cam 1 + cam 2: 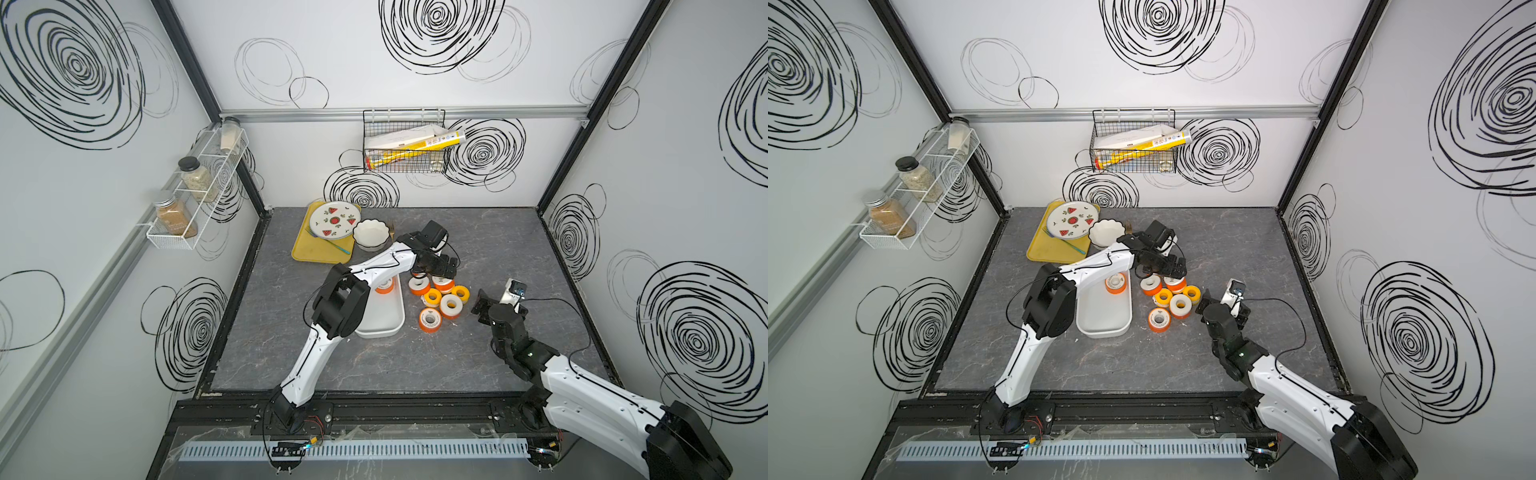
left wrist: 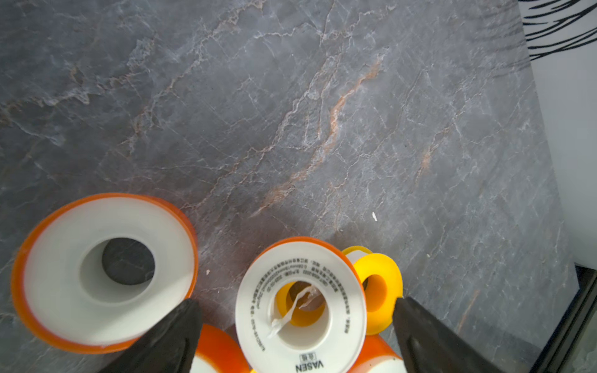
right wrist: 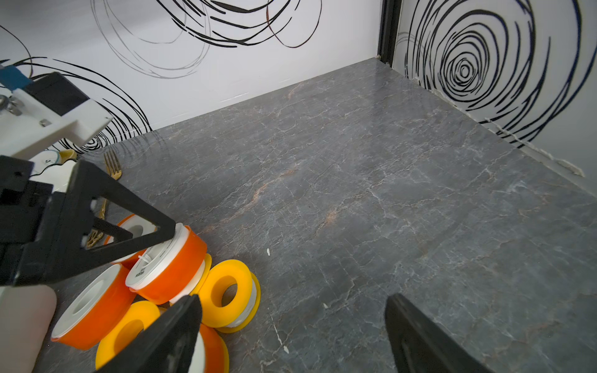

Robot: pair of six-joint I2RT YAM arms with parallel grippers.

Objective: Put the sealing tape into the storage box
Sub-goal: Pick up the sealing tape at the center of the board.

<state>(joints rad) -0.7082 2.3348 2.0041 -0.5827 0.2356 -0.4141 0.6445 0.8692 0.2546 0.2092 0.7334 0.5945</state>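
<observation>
Several sealing tape spools (image 1: 440,299) (image 1: 1169,301) lie in a cluster on the dark table, just right of the white storage box (image 1: 384,326) (image 1: 1102,322). One orange spool (image 1: 384,286) (image 1: 1115,284) lies inside the box at its far end. My left gripper (image 1: 442,270) (image 2: 295,306) is open over the far end of the cluster. Its jaws stand either side of an orange spool with a white printed face (image 2: 300,310) (image 3: 168,268). My right gripper (image 1: 480,305) (image 3: 292,300) is open and empty at the cluster's right side, next to a yellow spool (image 3: 227,292).
A yellow tray (image 1: 305,253) at the back left carries a watermelon plate (image 1: 334,220). A white fluted bowl (image 1: 372,235) and a gold fork (image 3: 111,164) lie beside it. A wire basket (image 1: 405,141) hangs on the back wall and a spice rack (image 1: 195,187) on the left wall.
</observation>
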